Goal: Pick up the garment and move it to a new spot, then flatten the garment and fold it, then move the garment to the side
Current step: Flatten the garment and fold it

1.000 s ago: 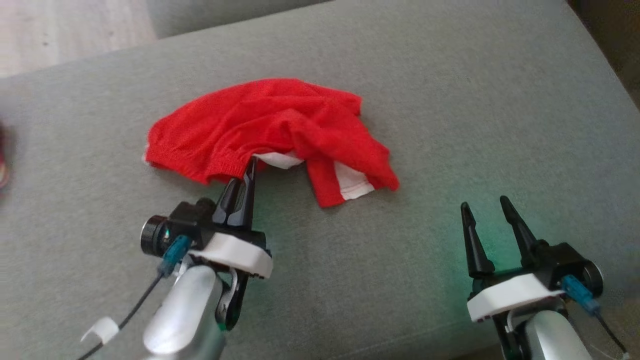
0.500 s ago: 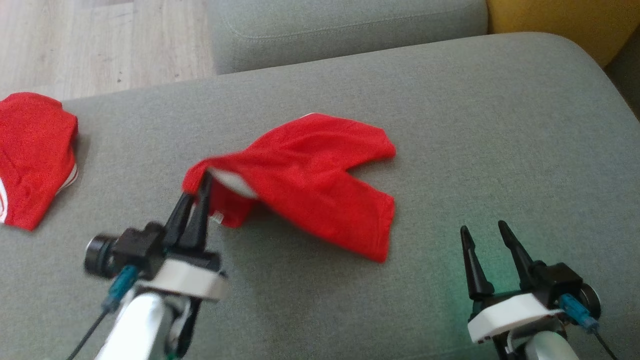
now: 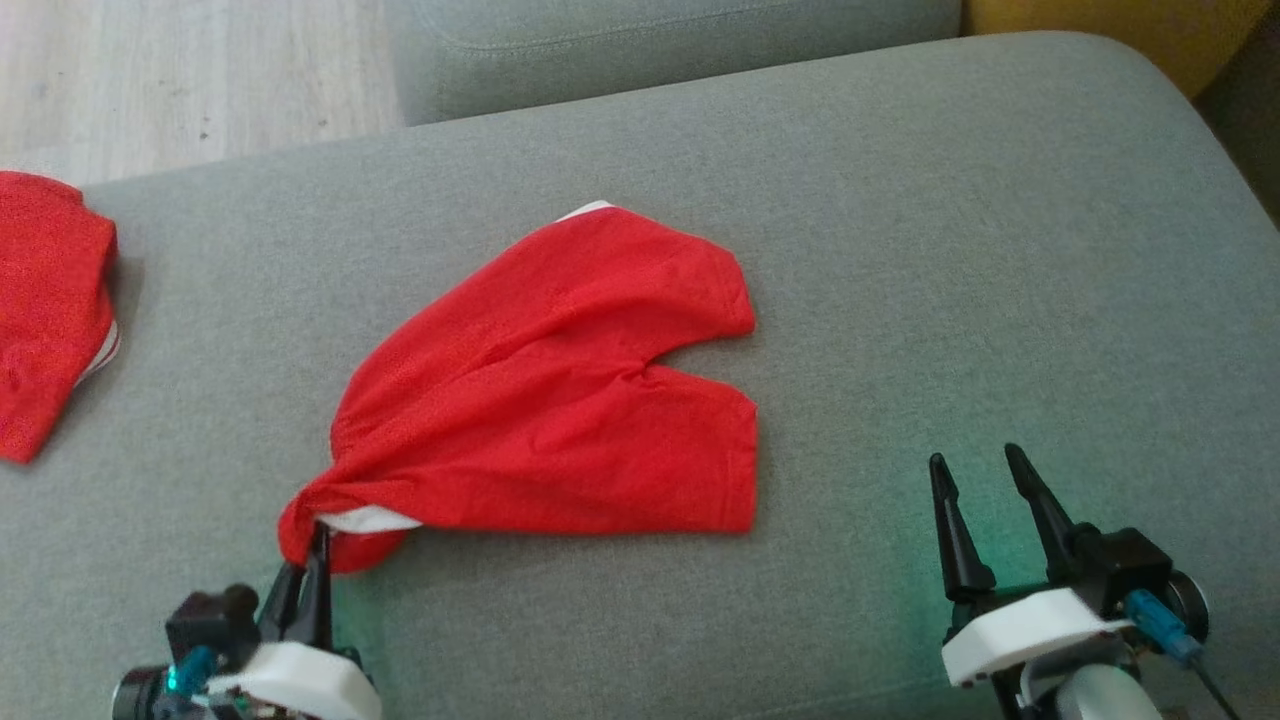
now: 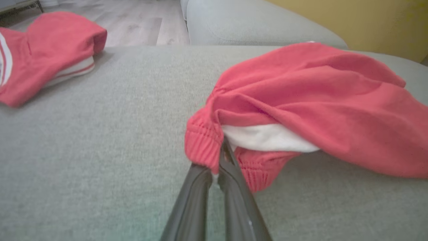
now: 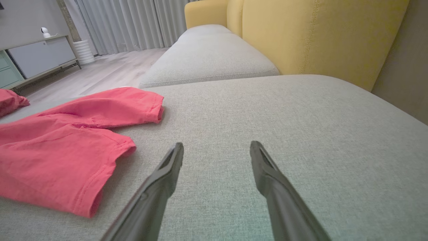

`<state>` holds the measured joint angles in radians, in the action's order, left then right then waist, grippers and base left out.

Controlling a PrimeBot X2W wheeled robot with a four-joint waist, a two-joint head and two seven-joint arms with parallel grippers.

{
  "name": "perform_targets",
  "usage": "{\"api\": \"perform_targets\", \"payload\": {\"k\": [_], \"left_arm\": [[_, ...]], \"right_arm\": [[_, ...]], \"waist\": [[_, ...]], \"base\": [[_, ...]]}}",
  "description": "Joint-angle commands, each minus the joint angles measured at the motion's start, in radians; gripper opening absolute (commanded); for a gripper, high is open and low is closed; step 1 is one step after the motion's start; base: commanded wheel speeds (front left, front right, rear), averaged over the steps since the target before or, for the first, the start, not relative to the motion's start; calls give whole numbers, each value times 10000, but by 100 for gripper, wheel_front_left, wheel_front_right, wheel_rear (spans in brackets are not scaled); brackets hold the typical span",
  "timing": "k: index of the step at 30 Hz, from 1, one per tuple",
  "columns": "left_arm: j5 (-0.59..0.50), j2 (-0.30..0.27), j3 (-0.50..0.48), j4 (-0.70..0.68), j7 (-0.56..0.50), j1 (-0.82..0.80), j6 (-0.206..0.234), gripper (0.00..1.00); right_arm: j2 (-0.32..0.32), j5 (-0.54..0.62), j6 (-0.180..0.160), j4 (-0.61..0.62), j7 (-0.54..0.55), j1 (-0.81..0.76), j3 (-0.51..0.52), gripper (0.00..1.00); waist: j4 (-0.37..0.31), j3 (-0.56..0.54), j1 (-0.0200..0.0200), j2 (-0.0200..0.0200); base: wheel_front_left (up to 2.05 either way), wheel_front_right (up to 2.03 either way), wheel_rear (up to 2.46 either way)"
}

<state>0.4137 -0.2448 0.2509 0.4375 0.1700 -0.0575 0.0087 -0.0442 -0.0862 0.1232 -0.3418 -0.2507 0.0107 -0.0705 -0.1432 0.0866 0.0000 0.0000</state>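
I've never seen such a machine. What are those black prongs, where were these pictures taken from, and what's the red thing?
This is a two-armed robot at a grey sofa cushion. One picture looks down from its head; the other two come from cameras on its wrists. The prongs are its fingers. The left fingers are pinched shut on the waistband of the red shorts, which mostly lie on the cushion. The right fingers are open, holding nothing. Another red garment lies further left.
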Motion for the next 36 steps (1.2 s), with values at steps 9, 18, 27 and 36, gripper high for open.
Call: {"api": "perform_targets", "payload": {"k": [9,18,27,36], "left_arm": [[107,164,-524,875,762,-795,-222,100],[-86,308,-622,160,902,-306,-193,100],[-307,646,-542,-1091,915,531,-75,100],[-485,1160,-243,-1636,917,753,59,100]], "right_arm": [[-60,127,75,139,-110,272,-102,100],[-60,77,75,82,-111,-18,-76,100],[-60,78,75,69,-111,-195,-221,100],[-60,888,75,-1035,-64,282,-1502,100]], "waist": [[88,-215,0,0],[619,-849,0,0],[1241,-1114,0,0],[1919,-872,0,0]], "base": [[0,0,0],[0,0,0],[0,0,0],[0,0,0]]}}
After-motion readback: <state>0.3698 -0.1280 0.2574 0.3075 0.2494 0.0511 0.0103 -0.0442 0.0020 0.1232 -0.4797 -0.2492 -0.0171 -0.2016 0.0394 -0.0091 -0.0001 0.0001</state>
